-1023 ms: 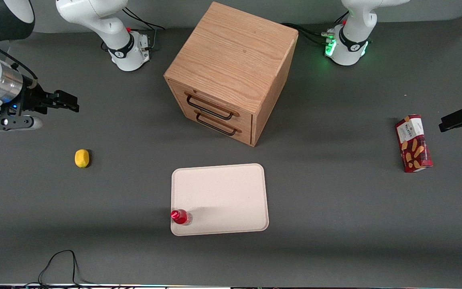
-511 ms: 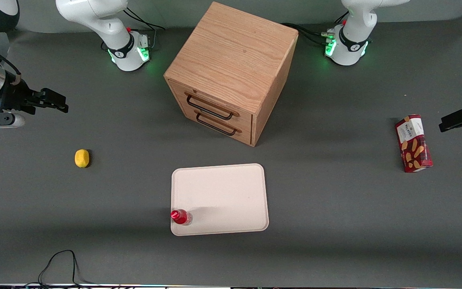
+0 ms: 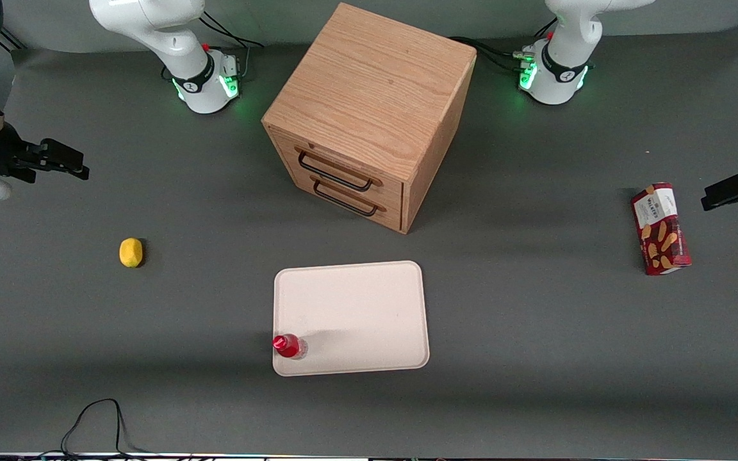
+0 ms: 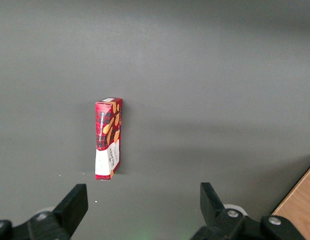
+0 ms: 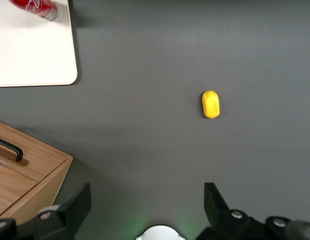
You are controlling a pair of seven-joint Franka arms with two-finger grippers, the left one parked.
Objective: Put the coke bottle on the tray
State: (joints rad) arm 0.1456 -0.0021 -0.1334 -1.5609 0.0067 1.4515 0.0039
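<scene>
the right arm's claw point(image 3: 68, 161) hangs empty above the table (fingers point(image 5: 75, 205) spread wide).

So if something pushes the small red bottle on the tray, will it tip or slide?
The small red bottle, upright at the cream-white tray's corner, probably tips easily and rolls. The open end effector hangs far off.

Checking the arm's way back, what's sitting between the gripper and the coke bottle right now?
Only the yellow lemon lies roughly between the open gripper, at the working arm's end, and the coke bottle on the tray; otherwise bare tabletop, in the front view.
</scene>
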